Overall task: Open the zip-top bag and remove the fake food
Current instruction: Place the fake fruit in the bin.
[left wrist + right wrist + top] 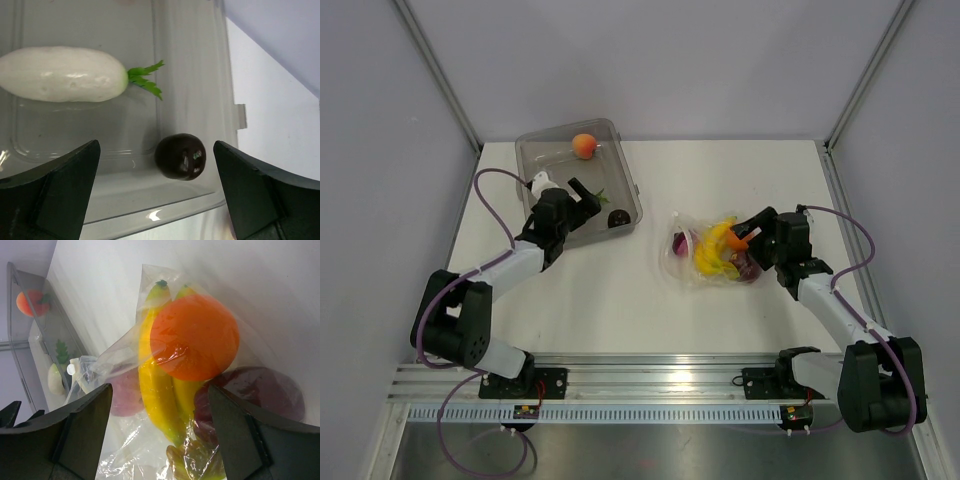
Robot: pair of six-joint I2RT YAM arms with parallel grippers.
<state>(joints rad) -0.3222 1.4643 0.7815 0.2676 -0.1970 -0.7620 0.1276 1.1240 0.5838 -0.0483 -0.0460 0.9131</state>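
Left end effector [156, 146] apart, empty. Right end effector [160, 390] apart, orange [195, 337] just ahead; closing may pinch bag [124, 349] film and drag it.

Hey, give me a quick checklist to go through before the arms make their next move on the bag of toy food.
1. Left gripper open, holding nothing: ok.
2. Dark round piece lies in the tub, untouched by that gripper: ok.
3. Right gripper open at the bag: ok.
4. Bag emptied: not ok; bananas and orange are inside.
5. Bag mouth open: cannot tell.
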